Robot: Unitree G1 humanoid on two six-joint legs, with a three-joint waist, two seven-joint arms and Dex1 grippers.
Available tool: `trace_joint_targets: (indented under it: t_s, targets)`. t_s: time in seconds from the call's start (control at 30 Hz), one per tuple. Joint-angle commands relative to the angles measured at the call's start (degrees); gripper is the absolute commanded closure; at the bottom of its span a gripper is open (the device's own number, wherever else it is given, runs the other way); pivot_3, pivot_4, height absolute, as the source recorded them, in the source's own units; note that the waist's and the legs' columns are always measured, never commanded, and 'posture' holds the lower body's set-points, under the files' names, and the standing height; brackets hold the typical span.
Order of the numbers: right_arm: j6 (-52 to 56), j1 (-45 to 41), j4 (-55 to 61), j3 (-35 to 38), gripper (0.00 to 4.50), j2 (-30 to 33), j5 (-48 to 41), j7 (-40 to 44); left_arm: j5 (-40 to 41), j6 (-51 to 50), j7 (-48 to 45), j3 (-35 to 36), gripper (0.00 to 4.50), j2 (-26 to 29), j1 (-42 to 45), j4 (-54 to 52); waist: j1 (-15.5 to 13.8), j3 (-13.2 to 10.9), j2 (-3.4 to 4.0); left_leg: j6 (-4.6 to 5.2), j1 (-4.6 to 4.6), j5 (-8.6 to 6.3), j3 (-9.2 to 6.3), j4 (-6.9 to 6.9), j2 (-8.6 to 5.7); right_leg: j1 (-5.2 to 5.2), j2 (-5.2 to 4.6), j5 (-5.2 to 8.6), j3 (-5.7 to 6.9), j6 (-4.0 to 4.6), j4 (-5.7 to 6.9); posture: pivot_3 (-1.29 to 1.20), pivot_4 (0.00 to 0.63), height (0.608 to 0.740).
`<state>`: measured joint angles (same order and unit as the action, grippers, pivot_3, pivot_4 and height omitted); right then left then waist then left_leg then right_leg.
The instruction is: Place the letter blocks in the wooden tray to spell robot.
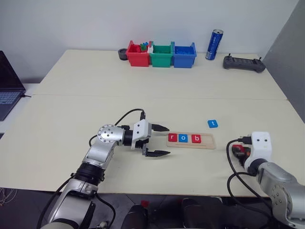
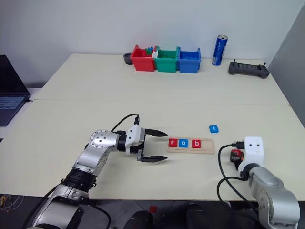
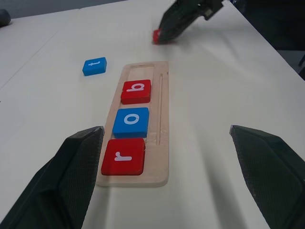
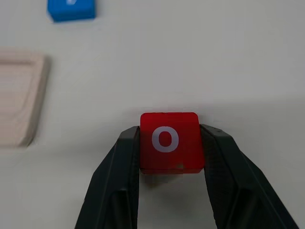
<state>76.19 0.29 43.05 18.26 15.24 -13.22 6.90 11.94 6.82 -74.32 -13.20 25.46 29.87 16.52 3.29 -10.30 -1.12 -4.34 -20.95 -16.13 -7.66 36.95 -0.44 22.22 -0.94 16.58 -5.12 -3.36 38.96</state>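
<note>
- Two pale cream tabletop (image 1: pixel 143 95) sections butted together, seam running across the middle; plain white wall behind, grey panel at far right.
- Laptop (image 1: pixel 8 86) at the left edge, lid up, partly cut off.
- Back of tabletop: red bin (image 1: pixel 137 55), green bin (image 1: pixel 161 56), blue bin (image 1: pixel 184 56) in a row, touching; small coloured pieces in the red one. Dark round object (image 1: pixel 123 54) just beside the red bin.
- Blue can (image 1: pixel 214 45) upright, right of the bins; lettering on it too small to read. Black handheld controller (image 1: pixel 244 64) lying right of the can.
- Wooden tray (image 1: pixel 190 140) flat on the near section, centre-right, long side running left to right.
- Three letter blocks seated in tray, reading "r o b": red r block (image 3: pixel 123 156), blue o block (image 3: pixel 131 122), red b block (image 3: pixel 136 91). Right end of tray bare.
- Blue t block (image 1: pixel 212 123) loose on tabletop, just beyond the tray's right end, apart from it.
- Left gripper (image 1: pixel 157 140) beside the tray's left end, pointing along it, jaws wide apart, nothing between them.
- Right gripper (image 4: pixel 169 152) near the tabletop's front right edge, well right of the tray; jaws clamped on either side of red o block (image 4: pixel 169 141), white "o" facing up.
</note>
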Motion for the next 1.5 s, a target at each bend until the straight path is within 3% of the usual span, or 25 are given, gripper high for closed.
trace_joint_targets:
  t_s: [0.03, 0.1, 0.4, 0.53, 0.63, 0.77, 0.9, 1.07, 1.5]
  targets:
    - [3.48, -0.48, 1.45, -0.05, 3.05, -0.77, -0.71, -0.06, -0.06, 1.11, 0.11, -0.14, 0.00, -0.52, 0.47, -0.46, -0.03, 0.00, 0.00, 0.00, 0.00, 0.00, 0.00, 0.01, -0.01, 0.00, 0.00, 0.00, 0.00, 0.00, 0.00, 0.00, 0.150, 0.740]
    - [3.49, -1.11, 0.08, -0.01, 3.05, -1.10, -1.29, 0.86, -0.16, 1.19, 0.11, -0.19, 0.00, -0.81, 0.80, -0.13, -0.02, 0.00, -0.01, 0.00, 0.01, 0.00, 0.00, 0.00, 0.00, 0.00, 0.00, 0.00, 0.01, 0.00, -0.01, 0.00, 0.150, 0.740]
    - [4.10, -1.61, 0.75, 7.60, 0.03, 5.37, -3.99, 6.91, -0.19, 1.56, 0.45, 0.33, 0.00, -1.53, 0.86, 0.21, -0.15, 0.00, -0.01, 0.00, 0.00, 0.00, 0.01, 0.01, -0.03, -0.02, -0.02, 0.00, 0.00, -0.01, -0.02, 0.00, 0.150, 0.740]
    - [9.02, -3.45, 1.79, 12.65, 0.03, 10.66, -8.80, 13.25, -0.27, 1.89, 0.49, 0.05, 0.00, -1.71, 0.13, -0.18, -0.34, 0.00, -0.01, 0.00, -0.02, 0.00, 0.01, -0.02, -0.03, -0.01, -0.02, 0.00, 0.02, -0.01, -0.06, 0.00, 0.150, 0.740]
    - [8.89, -2.62, -0.82, 13.85, 0.03, 20.43, -15.78, 24.59, -0.43, 2.04, 0.63, 0.02, 0.00, -2.16, 0.68, 0.58, -0.23, -0.02, 0.02, 0.01, 0.00, -0.01, 0.05, -0.02, -0.03, -0.02, -0.02, 0.00, -0.01, -0.01, -0.05, 0.00, 0.150, 0.740]
    - [-14.77, 4.90, -9.40, 12.97, 0.03, 33.43, -16.49, 44.88, -0.68, 2.48, 0.49, -0.04, 0.00, -2.90, 1.84, 1.98, -0.46, -0.09, -0.11, 0.02, -0.01, -0.01, 0.01, -0.02, -0.03, -0.10, -0.01, 0.02, 0.07, -0.03, -0.16, 0.00, 0.150, 0.740]
    - [-51.50, 6.87, -28.07, 4.12, 0.03, 41.12, -4.37, 57.85, -0.78, 2.97, 0.10, -0.34, 0.00, -3.64, 2.71, 3.13, -0.37, -0.18, -0.26, 0.02, 0.02, -0.01, 0.12, 0.03, -0.05, -0.17, -0.05, 0.12, 0.02, -0.32, -0.25, 0.00, 0.150, 0.740]
    - [-72.72, -1.15, -46.55, -4.19, 0.03, 42.69, 1.33, 63.33, -0.96, 3.42, -0.32, -0.60, 0.00, -4.07, 3.08, 3.72, 0.06, -0.21, -0.27, 0.02, 0.09, -0.01, 0.20, 0.04, -0.03, -0.16, -0.04, 0.05, -0.08, -0.25, -0.20, 0.00, 0.150, 0.740]
    - [-81.47, -10.09, -57.39, -15.02, 0.03, 40.51, 2.45, 68.98, -0.72, 2.89, -0.67, -0.46, 0.00, -2.74, 3.07, 2.86, -0.31, -0.21, -0.25, 0.01, 0.06, -0.01, 0.13, 0.05, -0.07, -0.13, -0.08, -0.05, -0.06, -0.09, -0.14, 0.00, 0.150, 0.740]
